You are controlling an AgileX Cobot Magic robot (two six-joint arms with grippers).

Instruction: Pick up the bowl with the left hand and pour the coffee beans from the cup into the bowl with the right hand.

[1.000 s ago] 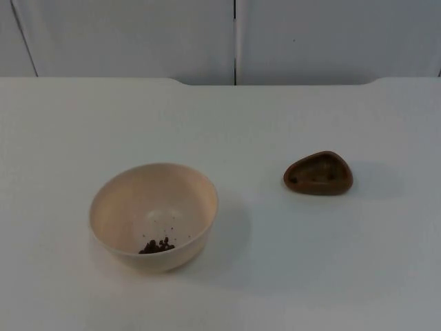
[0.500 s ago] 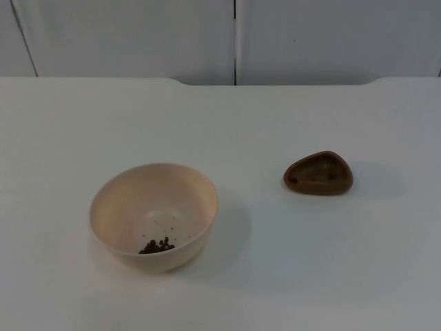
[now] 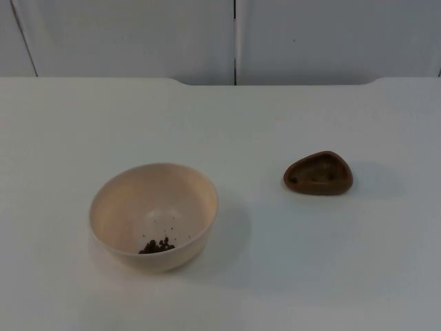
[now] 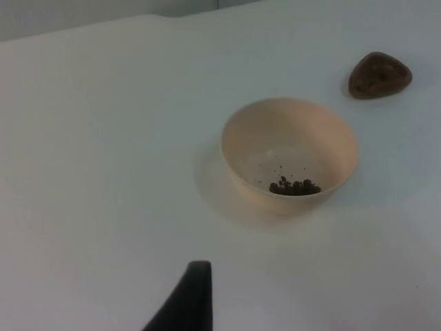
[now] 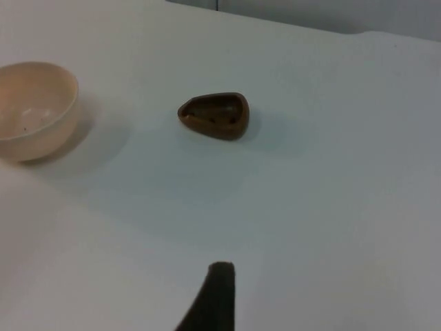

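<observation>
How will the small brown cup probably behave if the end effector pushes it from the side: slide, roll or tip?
The brown cup looks low, wide and teardrop-shaped, so it would probably slide on the smooth white table rather than tip. Its uneven outline suggests it may turn while sliding. It appears rigid, perhaps wood, and likely light.

The bowl (image 5: 31, 110) is cut off by the right wrist view's edge.

Cream bowl (image 3: 154, 215) with pale pink-beige inside holds dark brown coffee beans (image 3: 157, 245). The cup (image 3: 318, 173) is mottled brown. The surface (image 3: 275, 276) is white, the partition wall (image 3: 138, 34) grey.
</observation>
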